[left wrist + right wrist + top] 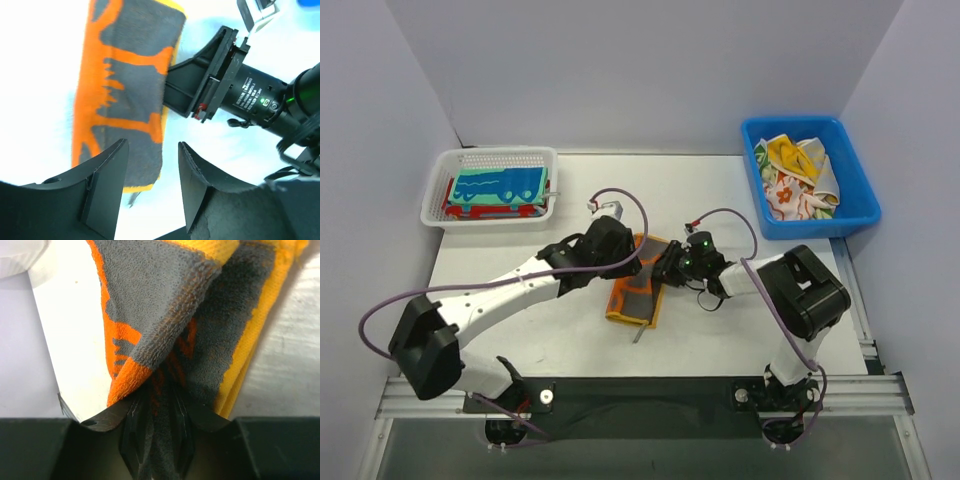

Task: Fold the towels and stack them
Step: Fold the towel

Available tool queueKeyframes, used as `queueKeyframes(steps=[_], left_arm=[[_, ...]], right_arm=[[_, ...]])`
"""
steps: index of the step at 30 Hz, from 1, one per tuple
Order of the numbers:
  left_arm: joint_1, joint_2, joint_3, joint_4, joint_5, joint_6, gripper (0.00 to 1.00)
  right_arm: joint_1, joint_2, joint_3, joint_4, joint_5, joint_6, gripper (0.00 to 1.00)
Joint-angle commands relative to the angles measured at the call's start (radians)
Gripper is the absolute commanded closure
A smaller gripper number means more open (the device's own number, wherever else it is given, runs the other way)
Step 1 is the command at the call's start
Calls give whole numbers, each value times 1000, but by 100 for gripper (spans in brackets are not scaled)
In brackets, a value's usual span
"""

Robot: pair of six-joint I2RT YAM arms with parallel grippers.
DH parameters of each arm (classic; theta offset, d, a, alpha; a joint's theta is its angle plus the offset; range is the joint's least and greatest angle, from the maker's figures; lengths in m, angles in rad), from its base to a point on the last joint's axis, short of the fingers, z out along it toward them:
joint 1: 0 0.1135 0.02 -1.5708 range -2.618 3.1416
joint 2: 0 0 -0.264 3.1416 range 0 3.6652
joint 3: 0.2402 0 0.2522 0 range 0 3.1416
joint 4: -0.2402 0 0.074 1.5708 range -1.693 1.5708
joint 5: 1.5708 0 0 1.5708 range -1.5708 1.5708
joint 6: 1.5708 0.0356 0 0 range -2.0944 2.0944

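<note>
Currently: grey-and-orange towel [638, 290] lies mid-counter [720, 340], folded into a long narrow strip and slightly angled, between the 2 arms. Orange border runs along the long edges and the near end, and a yellow-orange layer shows at the fold edges. Thin grey tag [640, 334] sticks out of the near end.

Left gripper [150, 167]: released. Its 2 fingers [105, 187] stand apart with nothing between them. It hangs over the towel's left side, near 1 corner. In the wrist view that corner is partly hidden behind 1 finger. Neither finger touches the cloth.

Right gripper [156, 412]: part open at the grey-and-orange towel. Its wrist view shows the fabric lying between and beyond the 2 parted fingers, with the layers rising in a tent-like crease. In the left wrist view it comes in from the side at the towel's right long edge.

Other towels:
- White mesh basket [440, 165], far left of the counter, holds a flat stack. Teal towel [500, 183] is on top, with the edge of a red-and-blue towel [470, 211] showing under it.
- Blue bin [855, 205], far right, holds loose unfolded cloth. Yellow towel [788, 153] sits at the back, with the floral white towel [788, 197] beside and under it.

Both containers sit well apart from the 2 grippers.
</note>
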Motion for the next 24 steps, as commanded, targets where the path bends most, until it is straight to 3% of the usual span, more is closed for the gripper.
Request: queueKeyframes(steps=[1, 4, 11, 16, 20, 24], left_arm=[[7, -80, -79, 14, -45, 25, 45], [16, -114, -130, 2, -44, 39, 45], [31, -125, -199, 7, -41, 51, 44], [31, -87, -210, 25, -12, 58, 44], [33, -59, -222, 56, 5, 61, 44], [33, -53, -208, 65, 18, 73, 45]], right_arm=[[3, -79, -3, -121, 31, -49, 76], [2, -140, 20, -208, 51, -107, 75], [-15, -291, 89, -594, 212, -293, 72], [-38, -380, 64, -612, 154, -295, 72], [-27, -383, 29, -513, 82, -197, 64], [17, -372, 62, -491, 80, -201, 66]])
